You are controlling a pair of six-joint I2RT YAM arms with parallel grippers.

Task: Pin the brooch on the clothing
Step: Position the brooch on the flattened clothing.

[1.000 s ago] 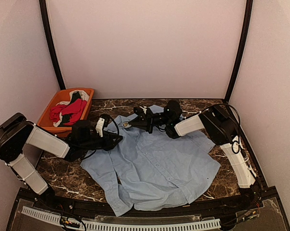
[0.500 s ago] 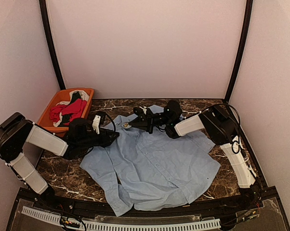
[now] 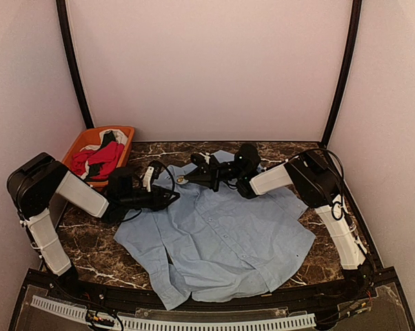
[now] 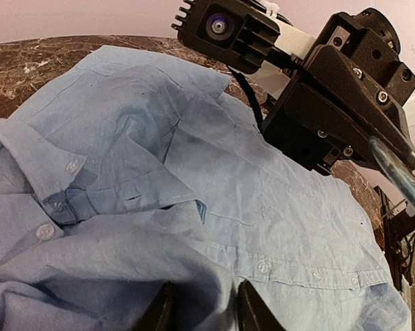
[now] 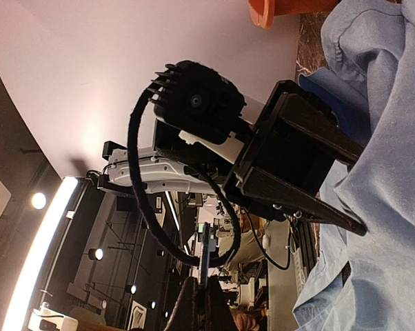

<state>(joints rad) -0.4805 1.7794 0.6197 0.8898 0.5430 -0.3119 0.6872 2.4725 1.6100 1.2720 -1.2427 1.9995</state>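
- Near edge of the table (image 3: 90, 255): hem of the light blue shirt (image 3: 221, 234) close to the rim, one corner of cloth almost on it; bare marble at both near corners.
- Spread front-up over the middle of the table, buttons in a line down the centre, right edge stopping short of the right arm's base.
- At the shirt's left edge, low over the cloth: left gripper (image 3: 171, 198), fingers (image 4: 252, 310) partly apart with a fold of shirt in the gap; cannot tell whether pinched or only straddled.
- Just beyond, over the collar (image 4: 125, 189): right gripper (image 3: 189, 178) clenched on the small round brooch (image 3: 181, 180), tips aimed left, near the left gripper but apart from it.
- Far left corner: orange basket (image 3: 68, 162) holding red, black and white garments (image 3: 97, 160), just beside the left forearm.
- Strip of bare marble between collar and back wall.
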